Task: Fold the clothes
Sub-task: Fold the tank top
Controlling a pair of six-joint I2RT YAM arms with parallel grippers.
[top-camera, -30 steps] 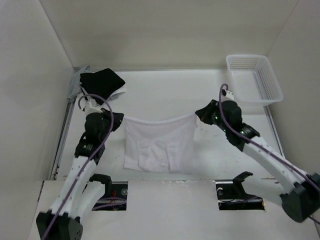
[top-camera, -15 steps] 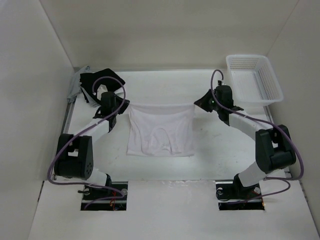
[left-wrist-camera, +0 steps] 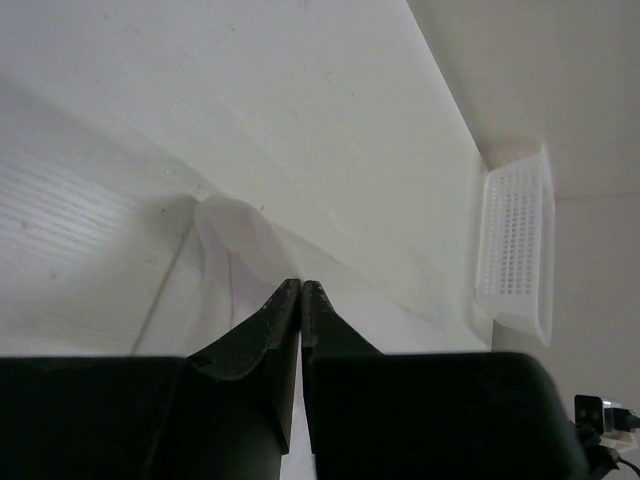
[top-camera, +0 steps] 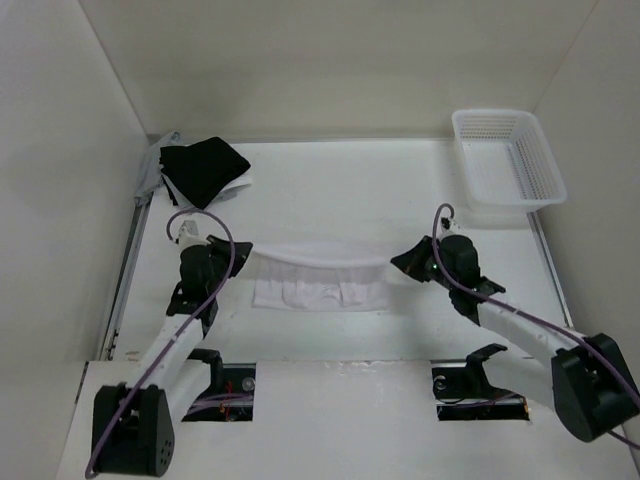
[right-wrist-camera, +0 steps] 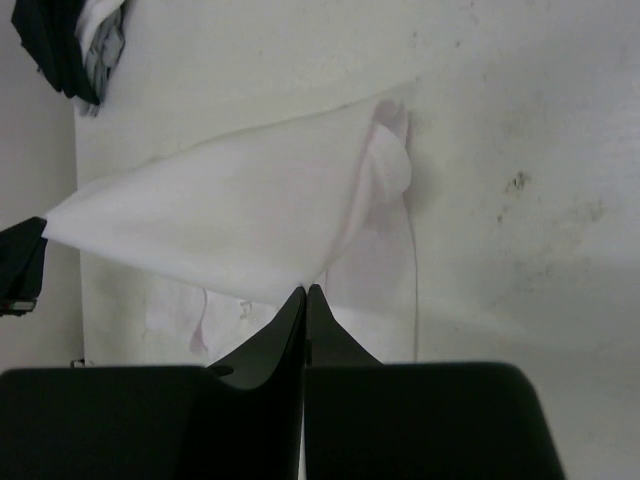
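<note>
The clothes (top-camera: 320, 294), a plain white garment, lie mid-table with the top edge (top-camera: 318, 257) lifted and stretched taut between both grippers, above the near part. My left gripper (top-camera: 243, 249) is shut on the left corner. In the left wrist view the shut tips (left-wrist-camera: 301, 284) pinch white fabric (left-wrist-camera: 232, 252). My right gripper (top-camera: 400, 262) is shut on the right corner. In the right wrist view its tips (right-wrist-camera: 306, 290) pinch the cloth (right-wrist-camera: 220, 215), which spans toward the left gripper (right-wrist-camera: 20, 268).
A black garment (top-camera: 203, 170) lies on grey and white cloth at the far left corner, also in the right wrist view (right-wrist-camera: 60, 40). A white plastic basket (top-camera: 510, 160) stands at the far right, seen too in the left wrist view (left-wrist-camera: 515, 245).
Both grippers have pulled the garment's held edge from the far side toward the near edge, over its lower part. The visible cloth on the table has become much shorter.
</note>
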